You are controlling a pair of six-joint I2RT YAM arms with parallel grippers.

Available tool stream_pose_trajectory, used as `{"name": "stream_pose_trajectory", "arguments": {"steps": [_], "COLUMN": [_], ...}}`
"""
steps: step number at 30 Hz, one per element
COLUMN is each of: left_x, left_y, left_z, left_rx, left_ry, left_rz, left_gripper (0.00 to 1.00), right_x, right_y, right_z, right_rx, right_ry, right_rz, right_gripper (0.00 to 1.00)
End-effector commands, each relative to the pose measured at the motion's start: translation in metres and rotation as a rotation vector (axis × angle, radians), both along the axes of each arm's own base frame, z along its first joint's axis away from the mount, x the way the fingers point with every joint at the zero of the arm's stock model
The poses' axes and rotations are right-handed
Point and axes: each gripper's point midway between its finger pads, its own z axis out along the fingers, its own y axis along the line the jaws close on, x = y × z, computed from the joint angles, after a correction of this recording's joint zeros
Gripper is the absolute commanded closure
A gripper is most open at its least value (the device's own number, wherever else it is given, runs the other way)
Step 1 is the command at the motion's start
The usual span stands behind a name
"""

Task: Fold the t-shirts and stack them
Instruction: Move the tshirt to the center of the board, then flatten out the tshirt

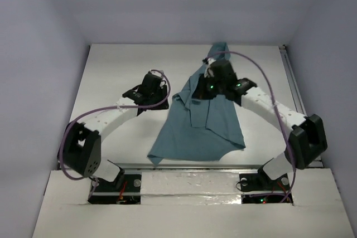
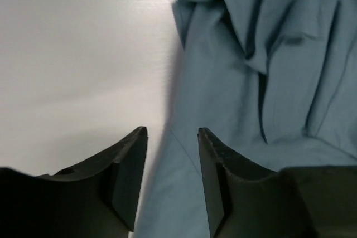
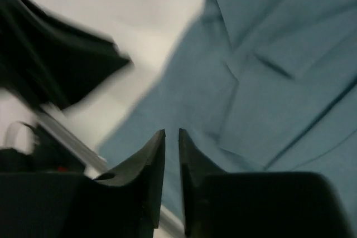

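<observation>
The teal t-shirt (image 1: pixel 198 129) lies crumpled and partly folded over itself in the middle of the white table, with one end reaching the far edge. My left gripper (image 1: pixel 158 88) sits just left of the shirt's left edge. In the left wrist view it (image 2: pixel 173 132) is open, and the shirt's edge (image 2: pixel 262 82) lies below and between the jaws, not gripped. My right gripper (image 1: pixel 199 90) hovers over the shirt's upper middle. In the right wrist view it (image 3: pixel 172 132) is nearly closed with a thin gap and nothing visibly held, above the shirt (image 3: pixel 268 82).
The white table (image 1: pixel 117 71) is walled in by pale panels on three sides. A metal rail (image 1: pixel 293 82) runs along the right side. My left arm (image 3: pixel 56 54) shows blurred at the upper left of the right wrist view.
</observation>
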Motion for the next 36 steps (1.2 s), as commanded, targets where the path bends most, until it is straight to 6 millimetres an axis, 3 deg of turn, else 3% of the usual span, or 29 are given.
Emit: {"name": "stream_pose_trajectory", "arguments": {"steps": [1, 3, 4, 5, 6, 7, 9, 10, 11, 12, 13, 17, 19, 21, 26, 27, 30, 31, 34, 35, 36], "left_x": [0.049, 0.071, 0.078, 0.094, 0.101, 0.106, 0.124, 0.129, 0.138, 0.141, 0.142, 0.152, 0.151, 0.153, 0.156, 0.157, 0.157, 0.158, 0.170, 0.177, 0.182], "left_y": [-0.011, -0.013, -0.019, -0.017, -0.019, -0.024, -0.029, -0.031, -0.037, -0.041, -0.047, -0.060, -0.064, -0.072, -0.093, -0.094, -0.103, -0.103, -0.105, -0.108, -0.108], "left_z": [0.018, 0.032, 0.026, 0.035, 0.035, 0.020, 0.026, 0.010, 0.017, 0.015, 0.008, 0.008, -0.007, -0.008, -0.014, -0.016, -0.028, -0.037, -0.041, -0.034, -0.032], "left_rx": [-0.093, -0.109, -0.104, -0.114, -0.124, -0.136, -0.165, -0.170, -0.180, -0.186, -0.202, -0.250, -0.229, -0.225, -0.237, -0.234, -0.220, -0.209, -0.175, -0.179, -0.180], "left_ry": [-0.111, -0.161, -0.163, -0.190, -0.191, -0.153, -0.162, -0.123, -0.135, -0.126, -0.103, -0.099, -0.063, -0.063, -0.056, -0.054, -0.031, -0.017, -0.041, -0.064, -0.073], "left_rz": [-0.005, -0.017, -0.048, -0.038, -0.049, -0.073, -0.078, -0.089, -0.102, -0.111, -0.133, -0.161, -0.171, -0.188, -0.225, -0.225, -0.236, -0.231, -0.208, -0.201, -0.193], "left_gripper": [0.60, 0.53, 0.53, 0.52, 0.52, 0.52, 0.51, 0.51, 0.51, 0.50, 0.50, 0.48, 0.48, 0.48, 0.50, 0.51, 0.52, 0.52, 0.50, 0.49, 0.49], "right_x": [0.002, 0.006, 0.009, 0.014, 0.020, 0.025, 0.037, 0.041, 0.042, 0.050, 0.052, 0.055, 0.056, 0.063, 0.080, 0.087, 0.097, 0.102, 0.096, 0.092, 0.076], "right_y": [-0.022, -0.017, -0.016, -0.012, -0.010, -0.011, -0.013, -0.016, -0.014, -0.020, -0.019, -0.012, -0.011, -0.017, -0.021, -0.024, -0.035, -0.049, -0.078, -0.092, -0.108], "right_z": [-0.070, -0.079, -0.082, -0.079, -0.079, -0.086, -0.087, -0.095, -0.097, -0.099, -0.100, -0.112, -0.116, -0.125, -0.123, -0.120, -0.118, -0.117, -0.088, -0.059, -0.064], "right_rx": [-0.108, -0.082, -0.084, -0.077, -0.065, -0.080, -0.079, -0.082, -0.074, -0.070, -0.059, -0.037, -0.047, -0.046, -0.027, -0.014, -0.010, -0.013, -0.055, -0.048, -0.113], "right_ry": [0.092, 0.092, 0.098, 0.091, 0.083, 0.089, 0.086, 0.106, 0.118, 0.121, 0.122, 0.155, 0.177, 0.196, 0.178, 0.166, 0.155, 0.153, 0.067, 0.008, 0.020], "right_rz": [-0.133, -0.139, -0.142, -0.143, -0.158, -0.183, -0.247, -0.271, -0.281, -0.336, -0.345, -0.353, -0.360, -0.386, -0.422, -0.437, -0.472, -0.505, -0.543, -0.559, -0.554], "right_gripper": [0.74, 0.46, 0.29, 0.27, 0.26, 0.27, 0.28, 0.28, 0.28, 0.28, 0.29, 0.30, 0.32, 0.34, 0.47, 0.51, 0.85, 1.00, 1.00, 1.00, 1.00]}}
